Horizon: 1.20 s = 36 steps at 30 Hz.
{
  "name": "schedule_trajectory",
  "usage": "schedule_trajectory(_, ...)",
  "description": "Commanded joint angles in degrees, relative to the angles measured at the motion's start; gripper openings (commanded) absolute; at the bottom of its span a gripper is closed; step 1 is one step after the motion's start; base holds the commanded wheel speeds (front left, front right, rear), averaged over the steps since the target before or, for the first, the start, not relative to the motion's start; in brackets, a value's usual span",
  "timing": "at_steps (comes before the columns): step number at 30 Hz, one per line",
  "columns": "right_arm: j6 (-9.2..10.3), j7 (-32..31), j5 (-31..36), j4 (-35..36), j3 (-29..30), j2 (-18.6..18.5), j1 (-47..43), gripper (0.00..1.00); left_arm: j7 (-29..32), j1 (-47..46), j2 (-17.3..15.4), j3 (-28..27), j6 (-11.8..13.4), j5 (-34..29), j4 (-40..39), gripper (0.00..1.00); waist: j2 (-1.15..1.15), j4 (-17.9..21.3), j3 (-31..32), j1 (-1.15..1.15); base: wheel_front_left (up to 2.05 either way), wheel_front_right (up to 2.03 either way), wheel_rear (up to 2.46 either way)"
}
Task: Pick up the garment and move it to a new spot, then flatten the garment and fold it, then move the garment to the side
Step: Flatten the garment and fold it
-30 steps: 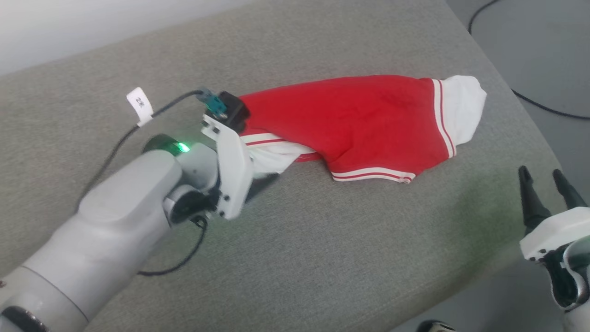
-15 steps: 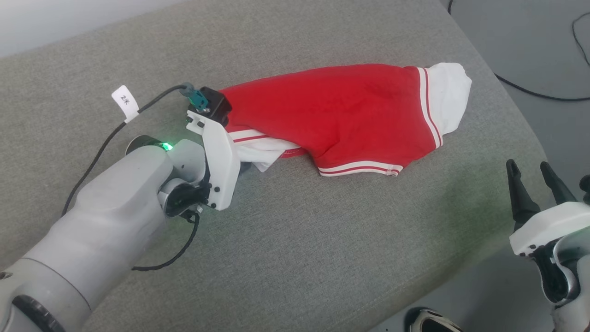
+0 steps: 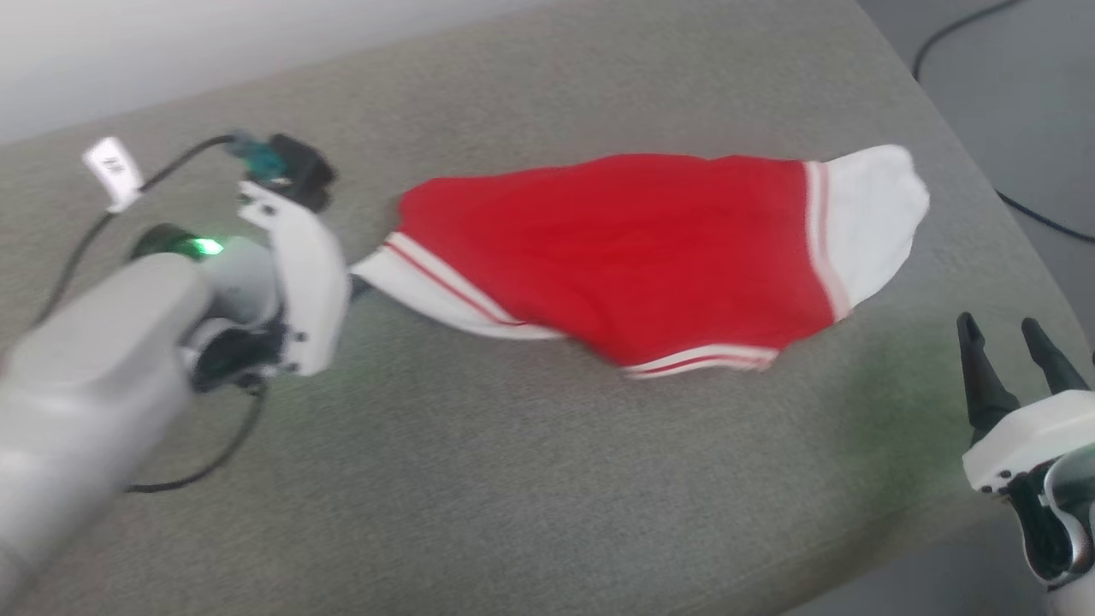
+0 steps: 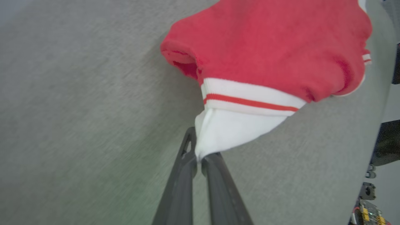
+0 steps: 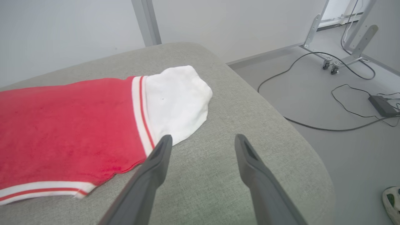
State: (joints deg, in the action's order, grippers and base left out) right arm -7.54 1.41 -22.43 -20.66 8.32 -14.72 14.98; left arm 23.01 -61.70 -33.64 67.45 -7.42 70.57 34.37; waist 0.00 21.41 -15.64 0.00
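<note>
Grey cushion point(image 3: 547, 479) | garment point(image 3: 633, 257) lies along it, drawn out longer than before | left end effector point(image 4: 199, 161), open a second ago, pinches garment's white end | right end effector point(image 5: 201, 143) gapes near garment's far end

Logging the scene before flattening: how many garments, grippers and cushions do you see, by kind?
garment: 1
grippers: 2 (left gripper, right gripper)
grey cushion: 1
Total: 4

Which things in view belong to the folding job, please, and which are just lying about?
Job: garment; left gripper, shut on its white sleeve end; right gripper, open; grey cushion beneath.
Lying about: floor cables; power adapter; wheeled metal frame; shoe.
</note>
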Motion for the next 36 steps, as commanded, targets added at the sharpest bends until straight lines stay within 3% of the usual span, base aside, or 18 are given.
schedule_trajectory(1, 0.1, -0.5, 0.3, 0.6, 0.2, -0.2, -1.0, 1.0, -0.6, -1.1, -3.2, 0.5, -0.1, -1.3, -0.9, 0.0, 0.0, -2.1, 1.4, 0.0, 0.0, 0.0, 0.0)
schedule_trajectory(6, 0.1, -1.6, 0.7, 1.7, 0.8, -0.3, -1.9, 1.0, -5.9, -2.2, -9.0, 1.3, 1.4, -7.3, -1.7, 0.0, 0.0, -4.6, 2.4, 0.0, 0.0, 0.0, 0.0)
schedule_trajectory(14, 0.1, -3.3, 1.5, 3.8, 1.2, -0.3, -2.1, 1.0, -15.9, 0.9, -12.3, 0.5, 5.4, -11.3, 0.1, 0.0, 0.0, -6.7, 3.0, 0.0, 0.0, 0.0, 0.0)
schedule_trajectory(21, 0.1, -5.0, 1.6, 5.8, 1.6, -0.7, -2.3, 1.0, -13.4, 6.8, -12.1, 1.5, 5.4, -8.1, 7.6, 0.0, 0.0, -7.3, 2.3, 0.0, 0.0, 0.0, 0.0)
schedule_trajectory(28, 0.09, -6.6, 2.0, 7.7, -0.5, -1.2, -1.4, 1.0, -13.6, 7.4, -8.3, 0.6, 5.1, -5.9, 16.6, 0.0, 0.0, -7.0, 1.4, 0.0, 0.0, 0.0, 0.0)
schedule_trajectory(29, 0.09, -7.0, 2.0, 7.9, -1.1, -1.4, -1.2, 1.0, -14.0, 7.2, -7.7, 0.6, 4.8, -5.9, 17.5, 0.11, 0.0, -7.1, 1.4, 0.0, 0.0, 0.0, 0.0)
schedule_trajectory(30, 0.09, -7.3, 2.0, 8.0, -1.6, -1.7, -0.9, 1.0, -14.7, 7.0, -7.0, 0.6, 4.7, -6.1, 18.4, 0.43, 0.0, -7.3, 1.5, 0.0, 0.0, 0.0, 0.0)
schedule_trajectory(31, 0.1, -8.1, 2.1, 8.1, -3.0, -2.4, -0.4, 1.0, -16.1, 6.8, -6.1, 1.2, 4.5, -7.2, 19.9, 1.0, 0.0, -8.0, 1.6, 0.0, 0.0, 0.0, 0.0)
schedule_trajectory(36, 0.1, -10.7, 1.6, 7.6, -6.6, -4.9, 1.0, 1.0, -22.5, 8.2, -3.5, -0.3, 4.5, -6.5, 22.3, 1.0, 0.0, -11.4, 2.8, 0.0, 0.0, 0.0, 0.0)
